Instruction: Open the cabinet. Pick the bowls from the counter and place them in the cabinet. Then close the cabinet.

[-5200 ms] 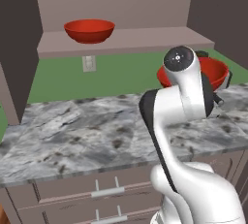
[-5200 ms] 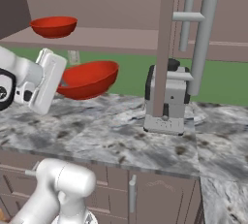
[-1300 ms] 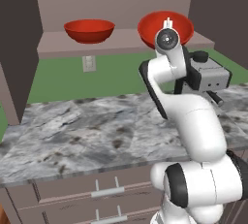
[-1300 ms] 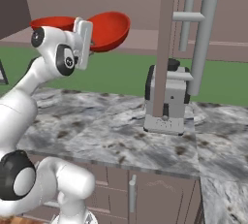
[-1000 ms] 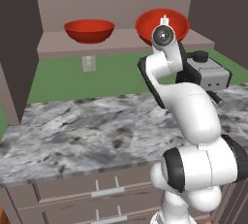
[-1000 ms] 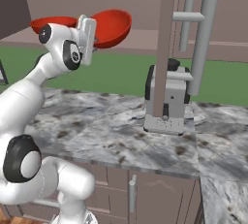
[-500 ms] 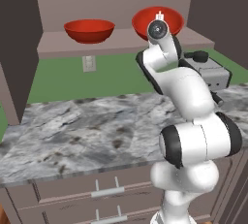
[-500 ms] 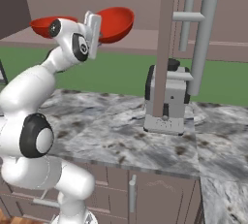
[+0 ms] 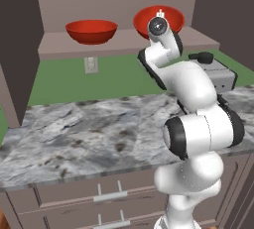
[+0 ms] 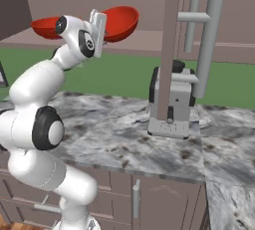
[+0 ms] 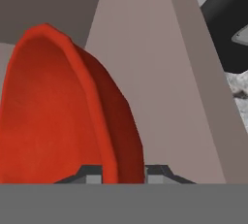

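One end effector (image 11: 123,169), fingers pinched on the rim of a red bowl (image 11: 63,116), one fingertip to each side of the rim in the hand view. Held that bowl (image 9: 159,19) tilted on edge, raised at the right end of the cabinet shelf (image 9: 74,45), hollow side facing the left base camera; whether it touched the shelf, cannot tell. Second red bowl (image 9: 92,30) sat upright on the same shelf, toward its left end, well apart from the held one. Both cabinet doors stood swung out: left door (image 9: 17,49) dark at the left edge of the left base view, right door (image 10: 172,45) edge-on in the right base view, with grey bar handles (image 10: 209,45) just beside it. Coffee machine (image 10: 172,102) stood on the marbled worktop (image 9: 84,139) near its right end, partly behind the open door. Brown drawer fronts (image 9: 99,193) with short silver handles ran below the front edge of the worktop.
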Robot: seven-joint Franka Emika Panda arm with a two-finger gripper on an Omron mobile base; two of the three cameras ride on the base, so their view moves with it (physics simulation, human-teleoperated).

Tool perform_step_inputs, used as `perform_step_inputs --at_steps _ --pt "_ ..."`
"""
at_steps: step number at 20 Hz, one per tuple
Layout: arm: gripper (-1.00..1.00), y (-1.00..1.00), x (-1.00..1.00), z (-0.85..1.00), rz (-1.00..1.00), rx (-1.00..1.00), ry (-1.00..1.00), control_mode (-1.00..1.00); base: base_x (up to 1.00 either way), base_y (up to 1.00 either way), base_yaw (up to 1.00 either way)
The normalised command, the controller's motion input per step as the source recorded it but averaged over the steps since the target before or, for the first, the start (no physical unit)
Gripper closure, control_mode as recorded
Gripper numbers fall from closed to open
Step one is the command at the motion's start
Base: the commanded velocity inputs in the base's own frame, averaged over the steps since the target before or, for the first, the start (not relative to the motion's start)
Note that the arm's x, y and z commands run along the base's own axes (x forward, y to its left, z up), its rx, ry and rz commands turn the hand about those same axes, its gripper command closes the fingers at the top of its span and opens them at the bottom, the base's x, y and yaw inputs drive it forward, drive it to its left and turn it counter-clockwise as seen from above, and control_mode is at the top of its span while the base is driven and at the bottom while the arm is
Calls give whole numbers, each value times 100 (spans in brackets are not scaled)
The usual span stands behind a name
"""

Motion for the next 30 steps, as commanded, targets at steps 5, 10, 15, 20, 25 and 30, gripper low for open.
perform_step_inputs --at_steps 5,10,15,20,25,30 --pt "100 -8 4 -5 4 0 9 -100 0 0 0" --pt "100 -10 0 -16 7 1 16 -100 0 0 0" --pt "-100 -3 -19 -11 4 0 4 -100 0 0 0" --pt "-100 -6 -83 5 0 1 -18 -100 0 0 0" --pt "-100 -10 -100 18 0 4 -38 -100 0 0 0" --pt "-100 -4 -82 19 0 2 -33 -100 0 0 0"
